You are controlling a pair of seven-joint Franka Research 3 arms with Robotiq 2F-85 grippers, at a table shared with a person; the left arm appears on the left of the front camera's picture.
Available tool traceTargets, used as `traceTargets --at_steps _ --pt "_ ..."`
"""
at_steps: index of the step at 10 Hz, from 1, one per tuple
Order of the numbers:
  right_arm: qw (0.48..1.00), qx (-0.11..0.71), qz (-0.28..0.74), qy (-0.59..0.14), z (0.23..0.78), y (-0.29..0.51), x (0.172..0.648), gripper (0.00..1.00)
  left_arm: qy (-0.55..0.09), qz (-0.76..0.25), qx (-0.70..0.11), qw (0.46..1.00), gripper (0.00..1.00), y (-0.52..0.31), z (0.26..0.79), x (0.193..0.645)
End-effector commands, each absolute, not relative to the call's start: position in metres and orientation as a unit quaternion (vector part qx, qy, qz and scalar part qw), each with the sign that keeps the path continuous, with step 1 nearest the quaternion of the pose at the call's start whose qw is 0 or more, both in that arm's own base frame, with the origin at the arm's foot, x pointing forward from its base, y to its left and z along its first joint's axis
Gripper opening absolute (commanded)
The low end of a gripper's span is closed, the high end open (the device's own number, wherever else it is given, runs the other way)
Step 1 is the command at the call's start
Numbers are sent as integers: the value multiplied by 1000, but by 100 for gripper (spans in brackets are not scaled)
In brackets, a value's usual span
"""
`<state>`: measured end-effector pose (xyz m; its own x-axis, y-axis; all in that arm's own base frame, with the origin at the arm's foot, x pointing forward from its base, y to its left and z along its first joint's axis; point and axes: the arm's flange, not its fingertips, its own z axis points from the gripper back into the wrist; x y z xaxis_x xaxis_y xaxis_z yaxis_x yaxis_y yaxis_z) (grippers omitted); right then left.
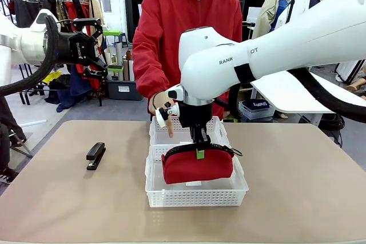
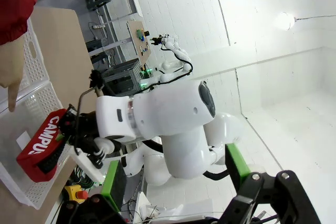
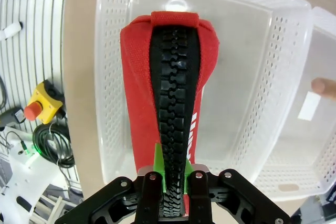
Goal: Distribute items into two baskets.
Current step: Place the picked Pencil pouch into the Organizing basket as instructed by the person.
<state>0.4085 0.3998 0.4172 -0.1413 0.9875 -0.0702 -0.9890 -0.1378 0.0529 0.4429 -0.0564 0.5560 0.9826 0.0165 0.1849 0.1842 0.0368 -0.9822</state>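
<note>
Front view, left to right: my left gripper [image 1: 102, 48] hangs raised at far left, jaws spread wide, empty. The black stapler [image 1: 95, 155] lies flat on the table [image 1: 297, 187], left of both baskets. A person's hand [image 1: 163, 110] points into the far basket [image 1: 162, 136]. My right gripper [image 1: 200, 152] is clamped on the zipper of the red pouch [image 1: 197, 168], upright above the near basket [image 1: 194, 198]

Matt red cloth pouch [image 1: 197, 167], white plastic basket [image 1: 194, 197]
</note>
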Motion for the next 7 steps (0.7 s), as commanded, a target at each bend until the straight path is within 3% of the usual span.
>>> traceTargets --at_steps 1,7 --pt "661 -23 749 36 411 416 409 0 -74 -60 -692 715 100 -56 558 443" --pt "681 -27 731 24 376 430 418 0 -74 -60 -692 715 100 -56 558 443"
